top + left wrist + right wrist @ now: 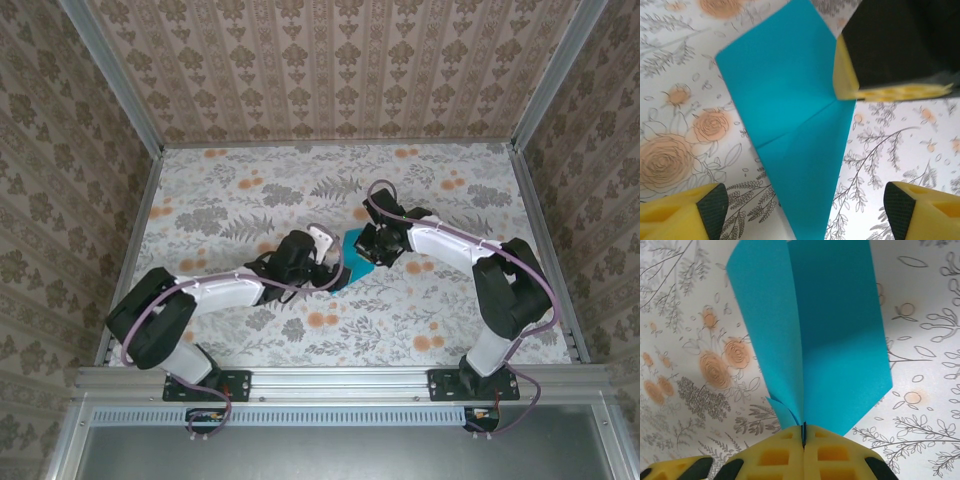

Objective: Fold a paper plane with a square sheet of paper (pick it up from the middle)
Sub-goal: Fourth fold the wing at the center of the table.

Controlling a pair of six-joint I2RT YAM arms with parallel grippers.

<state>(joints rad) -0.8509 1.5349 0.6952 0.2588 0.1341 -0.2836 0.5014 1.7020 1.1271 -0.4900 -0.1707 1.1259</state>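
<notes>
from above, the sheet of paper sits mid-table, between the left gripper and the right gripper.

on your left wrist, the jaws stand wide apart, with the creased sheet running between them untouched.

on your right wrist, the jaws are clamped shut on the folded edge.

i'd judge it light, floppy and easily crumpled, so pinch it along the centre crease.

The sheet of paper is positioned at the centre of the table. It is flanked by the left gripper on its left and clamped at its right edge by the right gripper.
</notes>
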